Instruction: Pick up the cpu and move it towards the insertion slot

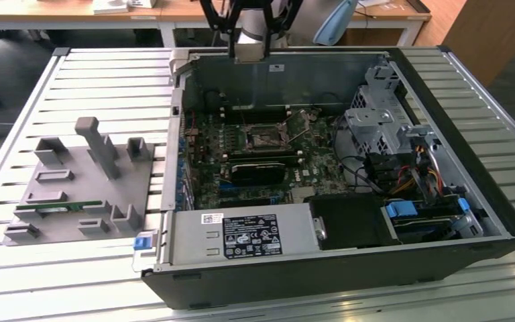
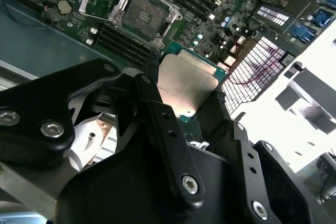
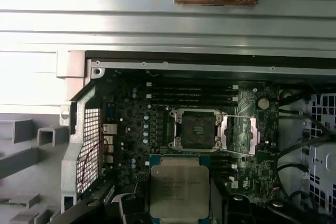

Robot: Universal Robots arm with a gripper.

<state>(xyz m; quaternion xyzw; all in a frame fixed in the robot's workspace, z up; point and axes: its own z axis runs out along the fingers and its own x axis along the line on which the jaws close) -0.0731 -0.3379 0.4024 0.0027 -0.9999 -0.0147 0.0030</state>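
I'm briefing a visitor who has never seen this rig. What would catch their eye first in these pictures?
Probably the cpu, silvery and square, held in the pincer above the green motherboard in both wrist views. Next, the insertion slot just beyond it, open and bare, its metal frame swung aside. In the exterior view, the opened computer case lies on a slatted table, with a grey fixture on the exterior view's left.

Cpu (image 3: 179, 186) lower edge cut by frame, sides hidden behind jaws; arm cropped in exterior view.

A slatted metal table (image 1: 105, 74) stands before wooden desks (image 1: 177, 10) on grey floor.
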